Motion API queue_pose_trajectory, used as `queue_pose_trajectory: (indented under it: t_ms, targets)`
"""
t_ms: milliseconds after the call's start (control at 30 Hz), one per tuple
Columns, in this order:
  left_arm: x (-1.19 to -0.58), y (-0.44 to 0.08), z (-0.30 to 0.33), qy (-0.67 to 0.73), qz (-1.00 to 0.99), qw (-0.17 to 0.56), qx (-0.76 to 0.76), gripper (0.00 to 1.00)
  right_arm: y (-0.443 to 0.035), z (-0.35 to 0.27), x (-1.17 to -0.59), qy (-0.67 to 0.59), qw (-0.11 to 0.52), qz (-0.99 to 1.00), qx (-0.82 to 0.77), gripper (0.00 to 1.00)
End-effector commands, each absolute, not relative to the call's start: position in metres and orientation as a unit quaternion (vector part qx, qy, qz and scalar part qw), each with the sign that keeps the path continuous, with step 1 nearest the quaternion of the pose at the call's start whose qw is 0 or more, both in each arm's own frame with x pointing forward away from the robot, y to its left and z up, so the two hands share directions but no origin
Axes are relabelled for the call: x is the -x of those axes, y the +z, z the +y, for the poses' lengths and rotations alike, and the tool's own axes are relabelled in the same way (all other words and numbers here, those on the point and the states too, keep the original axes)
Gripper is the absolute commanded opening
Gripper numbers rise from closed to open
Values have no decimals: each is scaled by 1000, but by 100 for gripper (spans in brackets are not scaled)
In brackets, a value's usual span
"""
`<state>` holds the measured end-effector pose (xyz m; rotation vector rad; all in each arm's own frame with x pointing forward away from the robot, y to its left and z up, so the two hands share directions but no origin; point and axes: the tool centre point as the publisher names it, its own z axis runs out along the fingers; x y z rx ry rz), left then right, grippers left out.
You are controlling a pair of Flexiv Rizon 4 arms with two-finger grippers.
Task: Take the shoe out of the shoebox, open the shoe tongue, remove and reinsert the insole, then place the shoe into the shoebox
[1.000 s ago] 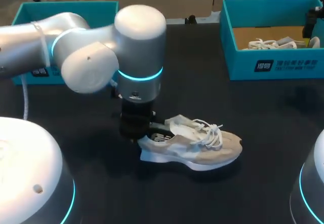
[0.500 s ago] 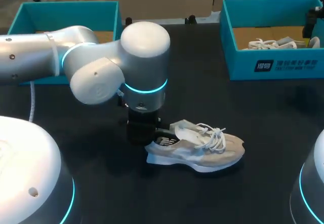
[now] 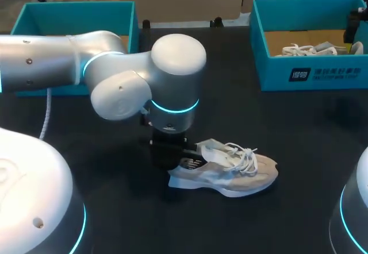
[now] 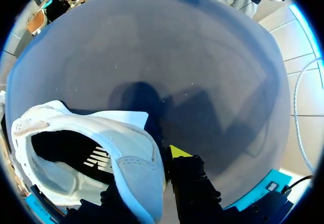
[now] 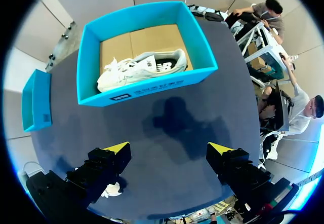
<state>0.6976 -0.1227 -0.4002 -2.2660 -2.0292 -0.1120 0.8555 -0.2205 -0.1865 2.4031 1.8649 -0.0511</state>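
Dark desk (image 3: 299,150) surface carrying 2 teal boxes: the left shoebox (image 3: 75,12) at the far left corner and the right shoebox (image 3: 310,76) at the far right. The right one holds a second shoe (image 3: 305,49) lying on its side on the cardboard floor. The shoe (image 3: 230,170), beige and white with loose white laces, rests on its sole near the middle of the desk, well apart from both boxes, with its heel toward the left arm (image 3: 115,76) and its toe to the right. The left arm enters from the left side and points straight down over the heel. The left tool (image 4: 154,165) grasps the heel collar. In the left wrist view 1 yellow-tipped finger (image 4: 178,152) lies against the outside of the heel wall, while the other is mostly hidden on the inner side, above the dark insole (image 4: 61,148). The tongue (image 3: 210,146) stands raised above the opening. The right tool (image 5: 168,150) hovers high over the desk near the right shoebox, released, its 2 fingers spread wide.
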Motion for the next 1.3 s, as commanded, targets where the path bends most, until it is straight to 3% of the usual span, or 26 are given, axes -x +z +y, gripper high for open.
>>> queue_pose_trajectory:
  t_ms: [33, 133, 167, 200, 233, 667, 767, 867, 1300]
  targets:
    - [-697, -407, -130, -40, -666, 52, 743, 4, -187, -221, -855, -16, 50, 612, -789, 100]
    - [-696, -406, -129, -41, -665, 50, 744, 47, -187, -221, -855, -16, 50, 612, -789, 100]
    - [-696, -404, -129, -41, -665, 49, 744, 73, -187, -221, -855, -16, 50, 612, -789, 100]
    - [-695, -401, -128, -40, -665, 46, 745, 93, -187, -221, -855, -16, 50, 612, -789, 100]
    - [-695, -397, -128, -38, -665, 43, 745, 100, -187, -221, -855, -16, 50, 612, -789, 100]
    - [-684, -312, -116, 45, -709, -10, 704, 100, -187, -221, -855, -16, 50, 612, -789, 100]
    - [-684, -293, -107, 113, -742, -12, 660, 100, -187, -221, -855, -16, 50, 612, -789, 100]
    - [-685, -276, -97, 225, -699, 31, 678, 100, -187, -221, -855, -16, 50, 612, -789, 100]
    - [-687, -276, -96, 232, -727, 29, 645, 100, -187, -221, -855, -16, 50, 612, -789, 100]
